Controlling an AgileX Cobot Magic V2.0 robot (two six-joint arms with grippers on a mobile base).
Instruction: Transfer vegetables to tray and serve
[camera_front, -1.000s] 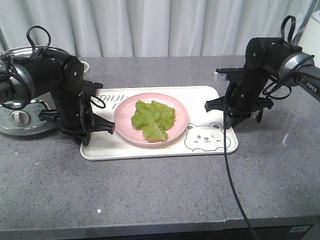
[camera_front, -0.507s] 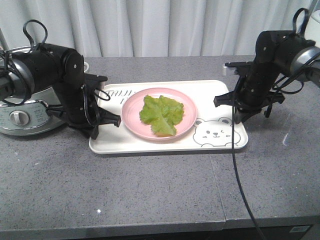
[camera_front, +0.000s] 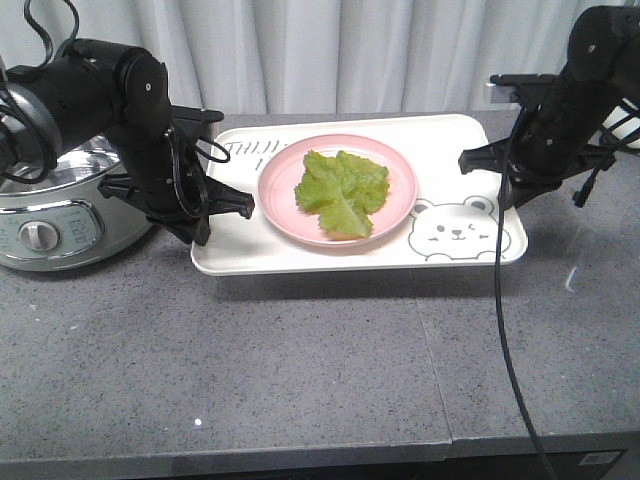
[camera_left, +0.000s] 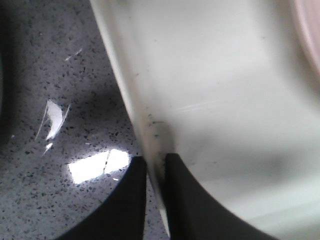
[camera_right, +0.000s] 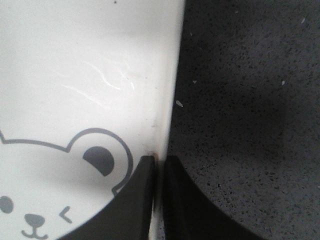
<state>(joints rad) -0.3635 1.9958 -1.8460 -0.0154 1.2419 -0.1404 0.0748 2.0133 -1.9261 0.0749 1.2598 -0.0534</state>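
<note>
A crinkly green lettuce leaf, the vegetables (camera_front: 342, 190), lies on a round pink plate (camera_front: 398, 212) standing on the cream tray (camera_front: 300, 255) with the bear face (camera_front: 455, 228). The tray hangs above the grey counter, casting a shadow below. My left gripper (camera_front: 205, 225) is shut on the tray's left rim; the left wrist view shows the rim (camera_left: 145, 115) pinched where the left gripper (camera_left: 156, 157) closes. My right gripper (camera_front: 512, 195) is shut on the right rim, and the right wrist view has the right gripper (camera_right: 160, 157) clamping the tray's edge (camera_right: 170, 100) beside the bear's ear.
A silver rice cooker (camera_front: 50, 215) stands at the far left, close to my left arm. A pale curtain (camera_front: 330, 50) hangs behind the counter. The counter (camera_front: 300, 370) has a seam running front to back right of centre. A black cable (camera_front: 505, 330) trails from the right arm.
Both arms have lifted the tray off the counter and carried it up and to the right, plate and lettuce riding on it. Both grips on the rims are unchanged.
</note>
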